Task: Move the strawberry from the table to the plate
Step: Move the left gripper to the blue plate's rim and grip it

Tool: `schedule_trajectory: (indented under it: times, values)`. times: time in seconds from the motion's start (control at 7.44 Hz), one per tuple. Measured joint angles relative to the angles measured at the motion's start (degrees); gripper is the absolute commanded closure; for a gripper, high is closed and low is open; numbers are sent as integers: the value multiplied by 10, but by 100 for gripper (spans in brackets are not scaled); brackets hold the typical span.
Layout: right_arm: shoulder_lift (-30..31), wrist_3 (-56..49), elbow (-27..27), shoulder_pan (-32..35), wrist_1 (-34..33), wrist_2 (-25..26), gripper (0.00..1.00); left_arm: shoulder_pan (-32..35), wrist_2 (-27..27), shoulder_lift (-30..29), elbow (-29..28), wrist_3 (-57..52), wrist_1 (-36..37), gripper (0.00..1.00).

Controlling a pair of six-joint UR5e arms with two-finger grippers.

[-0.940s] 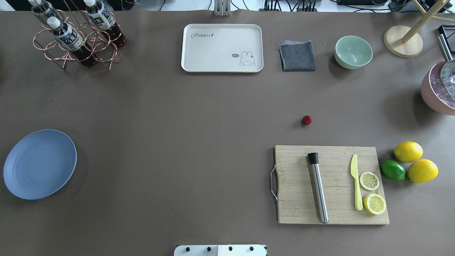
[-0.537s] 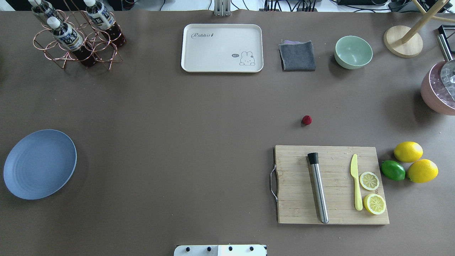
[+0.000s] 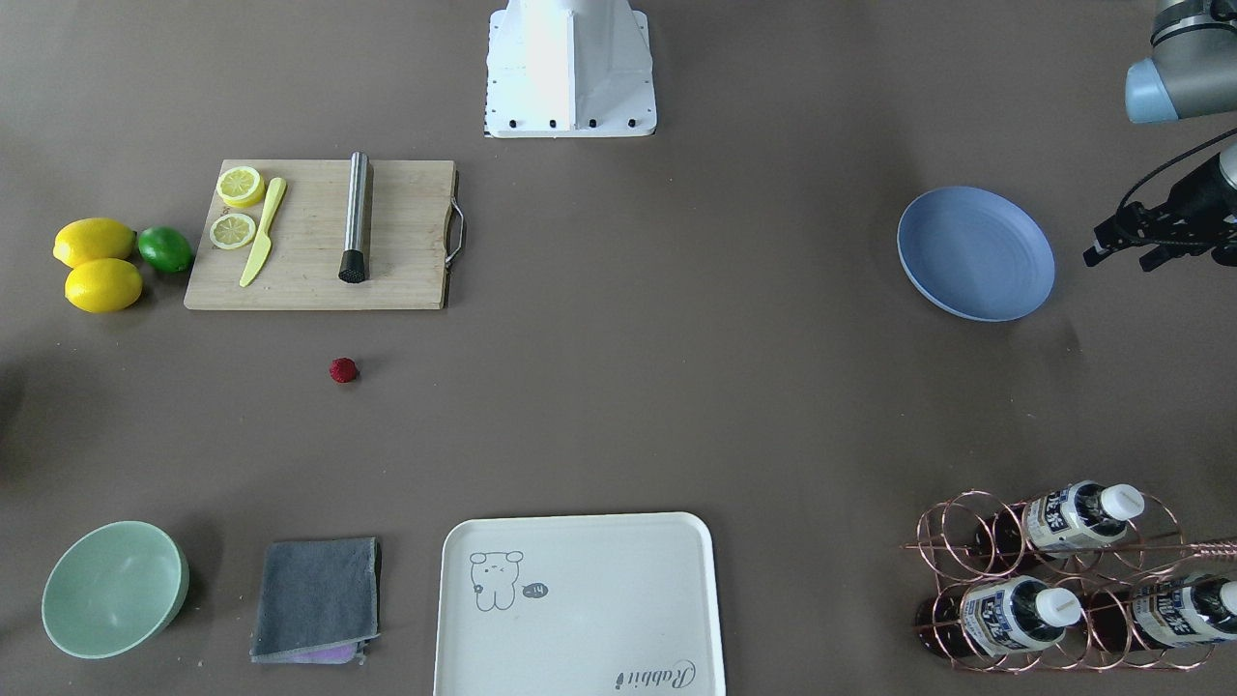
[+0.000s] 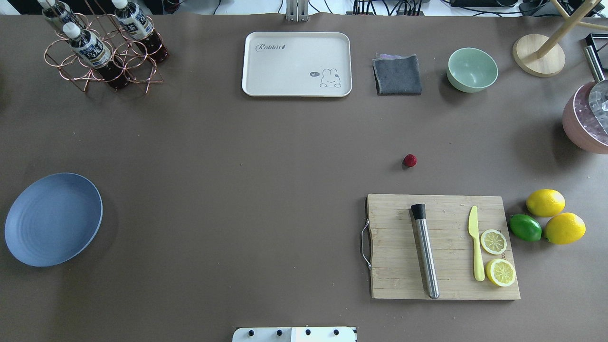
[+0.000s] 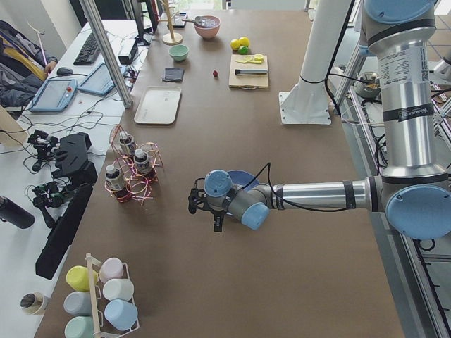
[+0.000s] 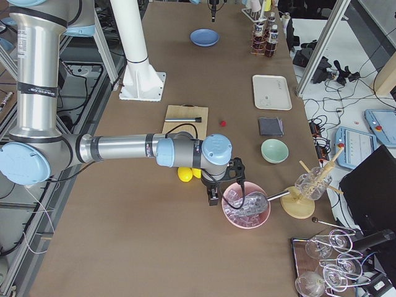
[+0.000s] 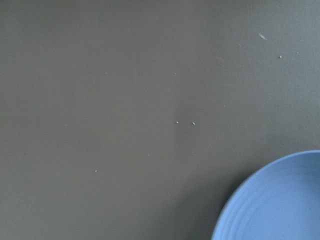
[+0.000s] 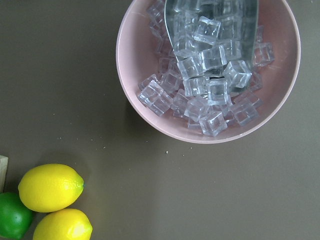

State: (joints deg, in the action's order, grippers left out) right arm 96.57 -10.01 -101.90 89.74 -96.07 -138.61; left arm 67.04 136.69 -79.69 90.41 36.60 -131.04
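The strawberry (image 4: 410, 160) (image 3: 343, 370), a tiny dark-red berry, lies alone on the brown table (image 4: 247, 156), just beyond the cutting board. Far off at the table's left end rests the light-blue plate (image 4: 52, 218) (image 3: 976, 253), with nothing on it. My left gripper (image 3: 1121, 249) hangs just outside the plate's outer edge; whether it is open or shut I cannot tell. The left wrist view holds only table and a corner of the plate (image 7: 280, 200). My right gripper (image 6: 213, 195) hovers between the lemons and the ice bowl, far from the strawberry; it is open.
A wooden cutting board (image 4: 394, 247) carries a steel muddler, a yellow knife and two lemon halves. Two lemons (image 4: 546, 203) and a lime lie to its right. At the back stand a pink ice bowl (image 4: 582, 130), green bowl (image 4: 471, 69), grey cloth (image 4: 397, 75), cream tray (image 4: 297, 64) and bottle rack (image 4: 102, 47).
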Motion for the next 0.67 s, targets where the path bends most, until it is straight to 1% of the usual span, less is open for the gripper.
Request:
schedule_trajectory:
  times: [0.27, 0.4, 0.67]
  values:
    - [1, 0, -1, 0, 0, -2, 0, -50, -37, 0, -6, 51, -45, 13]
    - [1, 0, -3, 0, 0, -3, 0, -68, -56, 0, -6, 60, -53, 18]
    - [2, 0, -5, 0, 0, -5, 0, -85, -68, 0, -7, 64, -62, 25]
